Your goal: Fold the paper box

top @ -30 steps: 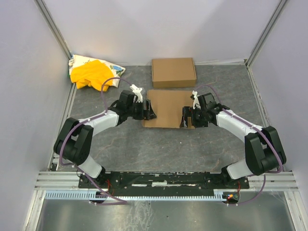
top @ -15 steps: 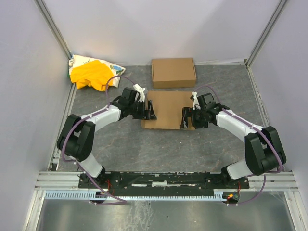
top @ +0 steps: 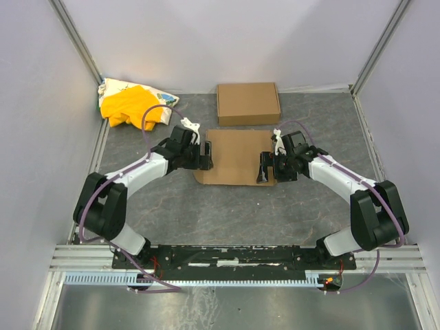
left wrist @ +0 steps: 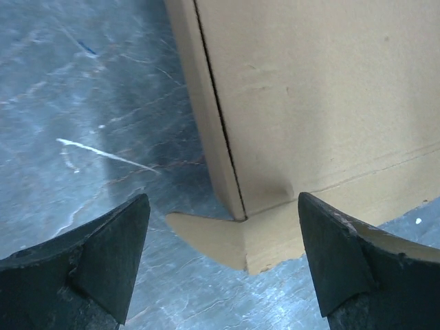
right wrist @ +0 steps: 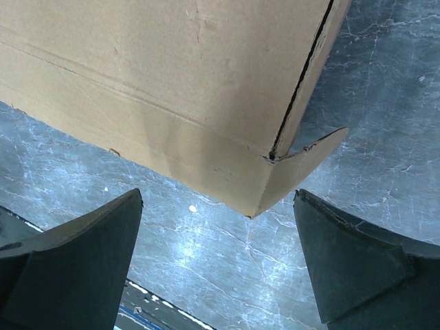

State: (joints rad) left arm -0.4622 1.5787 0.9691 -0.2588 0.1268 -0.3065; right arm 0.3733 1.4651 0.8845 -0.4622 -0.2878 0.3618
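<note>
Flanking the paper box [top: 235,157], left jaws and right jaws wide apart, empty.

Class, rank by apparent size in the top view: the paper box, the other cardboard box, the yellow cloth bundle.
Largest: paper box. Then other cardboard box and yellow cloth bundle, which look about alike; not ranked.

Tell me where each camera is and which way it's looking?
Top external: above and behind, looking down at the table; left arm and right arm show, flanking the paper box.
Left wrist: on the left arm, looking down at a box corner; the left gripper shows, open.
Right wrist: on the right arm, another corner; right gripper shows, open.
Shared: all three see the paper box.
</note>
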